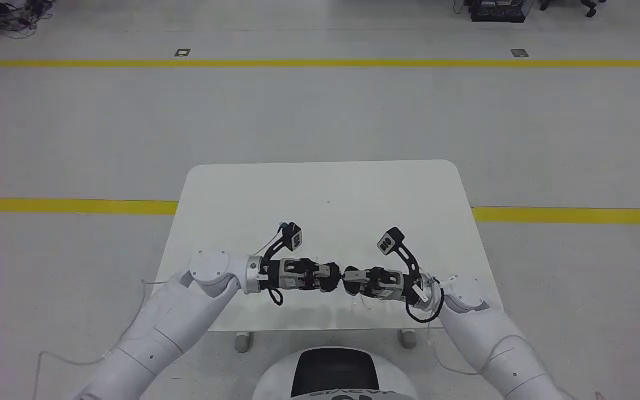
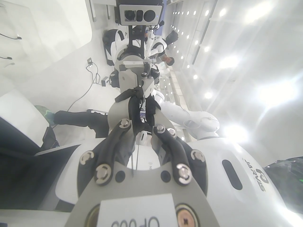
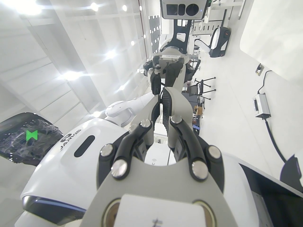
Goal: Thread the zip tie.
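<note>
1. white tabletop (image 1: 320, 190), rounded corners; stands on pale grey floor (image 1: 100, 130)
2. two yellow floor lines; far line (image 1: 300, 63) well beyond the tabletop; near line (image 1: 80, 205) level with the tabletop, showing on both sides of it
3. two small dark square floor plates (image 1: 182, 52) and (image 1: 518, 52); just beyond the far line; well apart
4. dark equipment (image 1: 498, 10) at the floor's far edge; loose cables (image 1: 20, 22) in a far corner
5. right wrist view: grey power box (image 3: 260, 106) on the floor; black cable (image 3: 272, 138) running from it; floor socket (image 3: 259, 69) near, thin lead plugged in
6. left wrist view: second socket (image 2: 89, 61); cords trailing from it toward a small box (image 2: 104, 80)
7. ceiling lights (image 3: 94, 6); bright spots in rows
</note>
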You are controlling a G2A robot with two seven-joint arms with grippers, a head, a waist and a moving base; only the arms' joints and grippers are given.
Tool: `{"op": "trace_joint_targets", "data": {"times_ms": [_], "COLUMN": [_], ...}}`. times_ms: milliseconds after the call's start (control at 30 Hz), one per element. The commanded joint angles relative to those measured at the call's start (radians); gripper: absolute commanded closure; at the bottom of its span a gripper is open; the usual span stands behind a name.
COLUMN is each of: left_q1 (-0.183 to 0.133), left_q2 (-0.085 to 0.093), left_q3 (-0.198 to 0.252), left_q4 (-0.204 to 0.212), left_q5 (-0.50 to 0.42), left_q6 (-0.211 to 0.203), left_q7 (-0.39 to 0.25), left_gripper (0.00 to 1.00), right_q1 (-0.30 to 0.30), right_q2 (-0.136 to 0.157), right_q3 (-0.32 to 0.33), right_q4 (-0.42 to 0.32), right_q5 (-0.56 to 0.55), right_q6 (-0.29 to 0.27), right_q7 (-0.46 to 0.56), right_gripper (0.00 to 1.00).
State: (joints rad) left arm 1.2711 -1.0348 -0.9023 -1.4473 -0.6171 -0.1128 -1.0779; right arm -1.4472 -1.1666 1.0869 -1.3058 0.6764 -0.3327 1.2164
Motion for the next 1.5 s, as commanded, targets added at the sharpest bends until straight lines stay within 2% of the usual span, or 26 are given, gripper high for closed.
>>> {"op": "trace_joint_targets", "data": {"times_ms": [0,33,133,767,1033,1333,1467], "left_q1": [-0.001,-0.001,-0.001,-0.004,-0.006,-0.011,-0.013], "left_q2": [0.000,0.001,0.001,0.006,0.008,0.008,0.009], "left_q3": [0.001,0.002,0.003,0.012,0.017,0.026,0.029], "left_q4": [0.000,0.000,0.000,0.001,0.001,0.004,0.006], "left_q5": [0.000,-0.001,-0.002,-0.008,-0.009,-0.010,-0.010], "left_q6": [0.000,-0.001,-0.003,-0.005,-0.006,-0.004,-0.004], "left_q7": [0.001,0.002,0.004,0.003,0.003,-0.001,0.000], "left_gripper": [0.84,0.80,0.79,0.85,0.91,0.89,1.00], "right_q1": [0.000,0.000,0.000,0.005,0.005,0.008,0.008], "right_q2": [0.000,0.001,0.002,0.004,0.005,0.006,0.006], "right_q3": [0.000,0.000,-0.002,-0.013,-0.015,-0.019,-0.020], "right_q4": [0.000,0.000,0.001,0.004,0.005,0.004,0.004], "right_q5": [0.001,0.001,0.001,0.000,0.002,0.001,0.001], "right_q6": [-0.001,-0.001,0.000,0.004,0.003,0.004,0.005], "right_q7": [0.001,0.002,0.003,-0.002,-0.007,-0.007,-0.009], "right_gripper": [1.00,1.00,1.00,1.00,1.00,1.00,1.00]}}
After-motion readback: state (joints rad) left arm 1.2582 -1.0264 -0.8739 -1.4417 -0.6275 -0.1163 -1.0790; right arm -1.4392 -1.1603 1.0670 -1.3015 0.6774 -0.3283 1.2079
